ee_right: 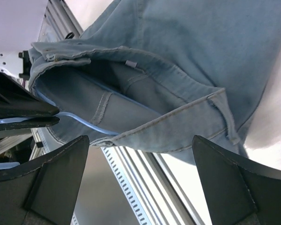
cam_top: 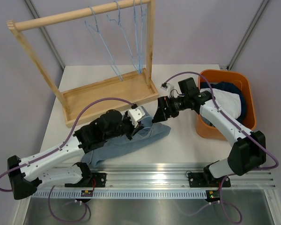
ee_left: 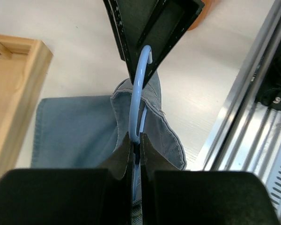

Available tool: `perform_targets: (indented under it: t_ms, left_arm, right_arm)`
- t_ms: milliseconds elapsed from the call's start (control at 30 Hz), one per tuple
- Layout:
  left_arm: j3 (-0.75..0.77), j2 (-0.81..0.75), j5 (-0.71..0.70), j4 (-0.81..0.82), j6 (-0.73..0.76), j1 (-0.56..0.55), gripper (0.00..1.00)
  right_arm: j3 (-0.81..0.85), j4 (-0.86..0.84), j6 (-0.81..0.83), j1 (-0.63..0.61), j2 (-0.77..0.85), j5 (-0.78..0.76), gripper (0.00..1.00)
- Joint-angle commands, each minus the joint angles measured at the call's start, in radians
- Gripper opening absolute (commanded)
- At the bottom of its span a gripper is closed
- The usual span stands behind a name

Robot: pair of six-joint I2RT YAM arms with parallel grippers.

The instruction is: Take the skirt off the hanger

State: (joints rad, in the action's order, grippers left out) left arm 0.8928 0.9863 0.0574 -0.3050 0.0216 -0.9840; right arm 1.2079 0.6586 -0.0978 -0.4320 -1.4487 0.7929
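skirt (cam_top: 131,140), light blue denim, rumpled

The top camera looks down on the whole table (cam_top: 185,146); both wrist cameras face the skirt (ee_right: 201,56) from close by.

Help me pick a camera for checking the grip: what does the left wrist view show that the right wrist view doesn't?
Only the left wrist view shows the full hook loop of the blue hanger, and the wooden rack base. Only the right wrist view looks into the waistband, where hanger wire runs inside, seen between the fingers of the open right gripper. Both show the denim skirt, the left gripper shut on the hanger, and the aluminium rail.
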Motion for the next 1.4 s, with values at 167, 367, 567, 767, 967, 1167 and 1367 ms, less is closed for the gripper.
perform_targets:
  t_ms: [167, 367, 567, 767, 967, 1167, 1367]
  left_arm:
    - [0.175, 0.066, -0.156, 0.072, 0.167, -0.067, 0.0]
    - [0.215, 0.081, -0.16, 0.058, 0.196, -0.073, 0.0]
    - [0.227, 0.083, -0.156, 0.05, 0.195, -0.073, 0.0]
    - [0.228, 0.084, -0.157, 0.044, 0.19, -0.081, 0.0]
    - [0.233, 0.084, -0.168, 0.043, 0.196, -0.088, 0.0]
    - [0.235, 0.074, -0.203, 0.006, 0.23, -0.088, 0.0]
    - [0.202, 0.022, -0.263, -0.075, 0.245, -0.087, 0.0]
  right_arm:
    - [0.131, 0.121, 0.047, -0.008, -0.032, 0.019, 0.99]
    - [0.162, 0.15, 0.03, -0.019, -0.079, -0.064, 1.0]
    - [0.179, 0.134, 0.009, -0.019, -0.105, -0.167, 0.92]
    - [0.228, 0.133, -0.016, -0.019, -0.142, -0.19, 0.73]
    - [0.274, 0.15, -0.023, -0.019, -0.185, -0.179, 0.5]
    - [0.262, 0.196, 0.016, -0.019, -0.197, -0.173, 0.18]
    - [0.26, 0.194, 0.044, 0.045, -0.164, -0.201, 0.01]
